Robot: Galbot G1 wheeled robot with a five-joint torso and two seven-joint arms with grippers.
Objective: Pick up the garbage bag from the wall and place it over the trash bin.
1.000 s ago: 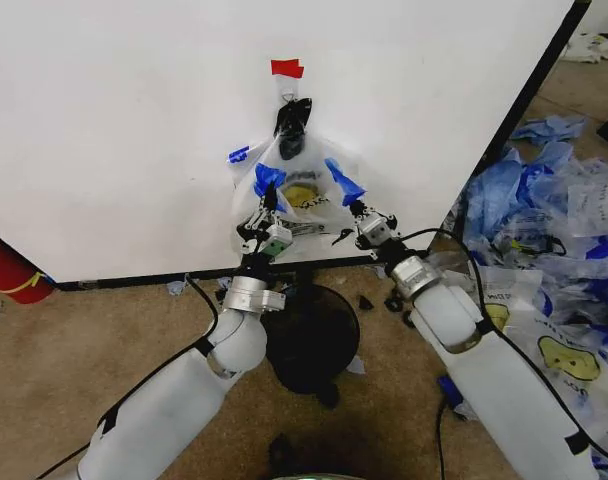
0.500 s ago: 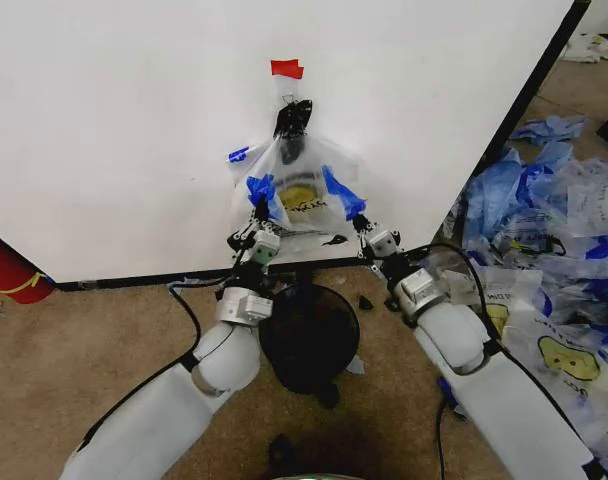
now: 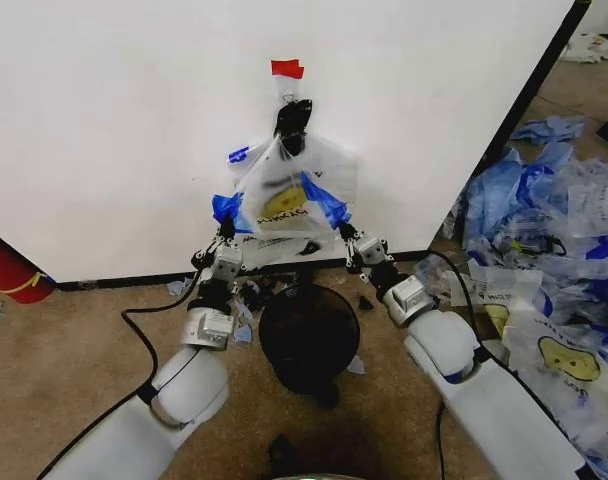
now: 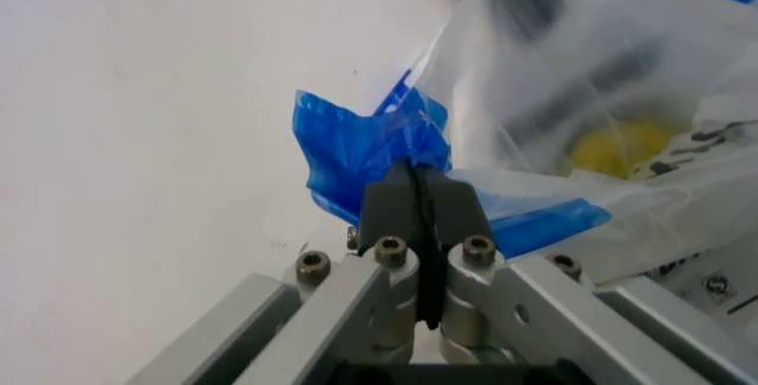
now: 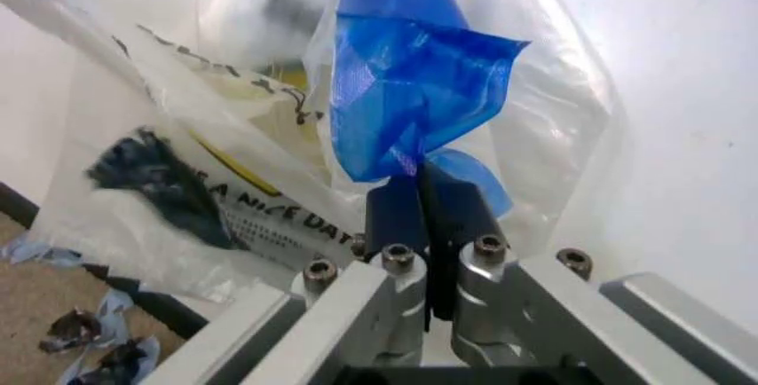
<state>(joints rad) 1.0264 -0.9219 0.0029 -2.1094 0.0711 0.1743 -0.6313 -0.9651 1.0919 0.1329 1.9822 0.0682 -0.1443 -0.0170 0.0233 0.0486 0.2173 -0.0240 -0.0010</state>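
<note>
While hung against the white wall [image 3: 114, 130] from a black clip [image 3: 292, 118] under a strip of red tape [image 3: 287, 68], the garbage bag [image 3: 284, 195] is held with its long axis upright, its narrow top at the clip and its wide lower edge spread sideways between the two grippers. The left gripper [image 3: 224, 232] is seen with its fingers pressed together on a blue tape strip [image 4: 361, 150] at the bag's lower left corner. The right gripper [image 3: 347, 232] is likewise clamped on the blue strip [image 5: 403, 92] at the lower right corner. Between the two grippers the yellow smiley face [image 3: 284, 200] is shown tilted, with black print under it. In the right wrist view part of the print can be read as "A NICE DAY" [image 5: 266, 216]; the rest is too crumpled to make out. Below and between the grippers, on the brown carpet [image 3: 74, 340], the trash bin [image 3: 309, 335] is placed upright, apart from the bag. A heap of similar bags [image 3: 554, 230] lies well off beyond the right gripper.
</note>
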